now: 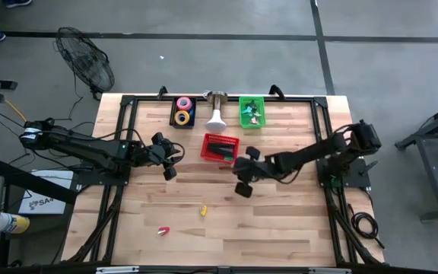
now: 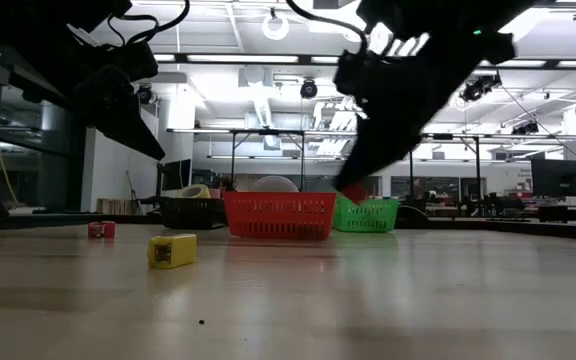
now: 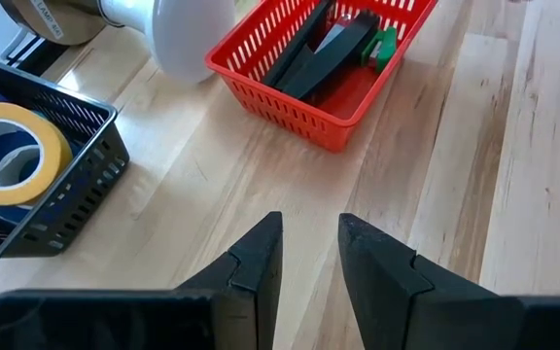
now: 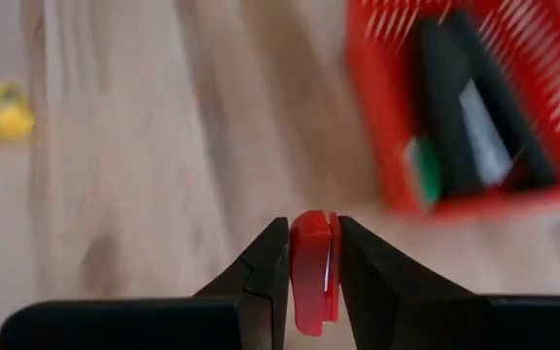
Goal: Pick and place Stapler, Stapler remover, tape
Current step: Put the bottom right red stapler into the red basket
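My right gripper [image 1: 239, 169] hangs over the table just near of the red basket [image 1: 220, 147], shut on a small red stapler remover [image 4: 314, 267]. Black staplers [image 3: 324, 44] lie in that basket. Rolls of tape [image 3: 8, 156] lie in the black basket [image 1: 183, 111] at the far edge. Left of the red basket my left gripper [image 3: 309, 262] is open, with only bare wood between its fingers. A yellow piece [image 1: 202, 211] and a red piece [image 1: 163, 230] lie loose on the table toward its near edge. My right gripper pinches the red stapler remover by its two flat sides [image 4: 311, 243] between the two fingers. The fingers slant down toward the table's left. The piece stands on edge in the hold, clear of the table [image 2: 353, 190].
A green basket [image 1: 252, 111] with small coloured pieces stands at the far edge, right of a white funnel-shaped thing [image 1: 216, 118]. There is bare wood across the table's middle and near half. A black frame [image 1: 128, 106] runs along the table's sides.
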`<state>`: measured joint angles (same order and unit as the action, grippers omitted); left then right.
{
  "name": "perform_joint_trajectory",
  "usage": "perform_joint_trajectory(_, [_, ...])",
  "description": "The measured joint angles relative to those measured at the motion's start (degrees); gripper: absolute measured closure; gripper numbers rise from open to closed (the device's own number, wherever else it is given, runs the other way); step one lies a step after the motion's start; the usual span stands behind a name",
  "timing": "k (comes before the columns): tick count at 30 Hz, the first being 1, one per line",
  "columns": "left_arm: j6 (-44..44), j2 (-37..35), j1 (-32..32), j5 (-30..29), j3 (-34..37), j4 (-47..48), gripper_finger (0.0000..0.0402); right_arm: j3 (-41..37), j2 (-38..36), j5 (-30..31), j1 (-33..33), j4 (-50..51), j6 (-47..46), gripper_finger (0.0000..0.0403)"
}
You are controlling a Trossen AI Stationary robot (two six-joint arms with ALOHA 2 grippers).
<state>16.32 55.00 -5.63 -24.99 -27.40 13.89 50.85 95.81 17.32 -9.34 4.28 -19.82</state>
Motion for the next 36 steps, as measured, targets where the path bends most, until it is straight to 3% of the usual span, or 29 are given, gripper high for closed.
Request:
perform_joint_trajectory(14, [0.0, 0.0, 0.0, 0.0, 0.0, 0.0, 0.03, 0.1, 0.2, -0.3, 9.8, -15.2, 16.9, 0.0337])
perform_joint_trajectory(28, [0.0, 0.0, 0.0, -0.2, 0.0, 0.1, 0.03, 0.1, 9.3, -3.8, 13.1, -29.6, 20.3, 0.0336])
perform_joint_trajectory(36, [0.0, 0.0, 0.0, -0.2, 0.0, 0.1, 0.03, 0.1, 12.7, -6.2, 13.5, -30.3, 19.9, 0.0336])
